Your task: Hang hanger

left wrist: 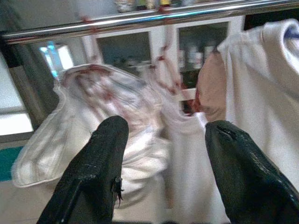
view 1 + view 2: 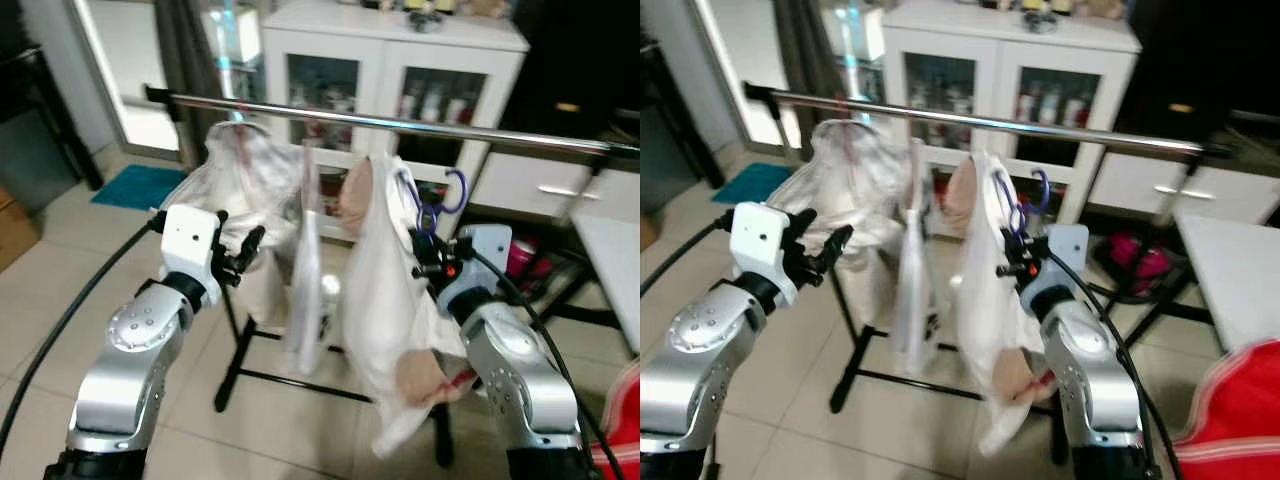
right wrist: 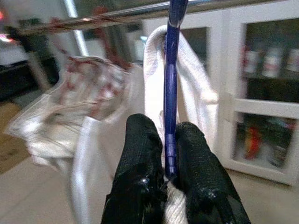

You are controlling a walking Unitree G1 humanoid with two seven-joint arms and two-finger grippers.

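The right gripper (image 3: 169,154) has its jaws closed on the blue hanger (image 3: 171,74) under the rail (image 2: 400,122), while the left gripper (image 1: 163,154) has its jaws wide open and empty.

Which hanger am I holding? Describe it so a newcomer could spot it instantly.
Find the steel rail across the drying rack. Below its right half, the right end effector is shut on a blue hanger carrying a white garment. Its hook hangs under the rail, not yet on it, while the other clothes are already hung.
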